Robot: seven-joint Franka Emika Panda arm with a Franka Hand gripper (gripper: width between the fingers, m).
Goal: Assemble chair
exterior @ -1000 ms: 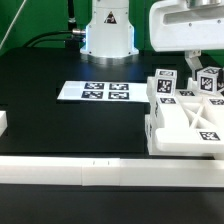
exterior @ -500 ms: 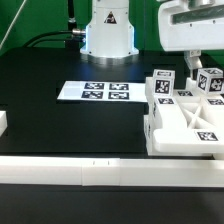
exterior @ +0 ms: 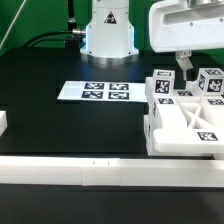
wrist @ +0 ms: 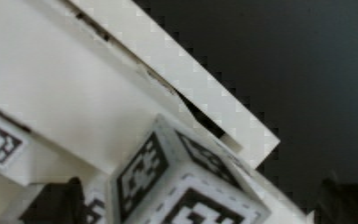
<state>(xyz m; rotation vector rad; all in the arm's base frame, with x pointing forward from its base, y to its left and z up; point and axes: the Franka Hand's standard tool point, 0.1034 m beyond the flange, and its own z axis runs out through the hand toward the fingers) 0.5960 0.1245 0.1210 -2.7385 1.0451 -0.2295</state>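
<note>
Table [exterior: 60, 130], black, fills the exterior view, with a white block [exterior: 3, 123] at its far left edge and a long white rail [exterior: 90, 172] running along the near side. Moving right, the marker board [exterior: 94, 92] lies flat near the middle, in front of the arm's white base [exterior: 107, 30]. Further right sits the chair [exterior: 185, 125], a cluster of white tagged parts by the right edge: a cross-braced frame [exterior: 195, 120] with a short post [exterior: 164, 84] standing at its left rear and another post [exterior: 211, 81] at its right rear. The gripper [exterior: 187, 62] hangs with its open fingers either side of the right rear post. The wrist view shows a tagged post [wrist: 185, 175] close up against a slanted white slab [wrist: 123, 90], with dark fingertips [wrist: 51, 200] blurred at the frame's edge.
</note>
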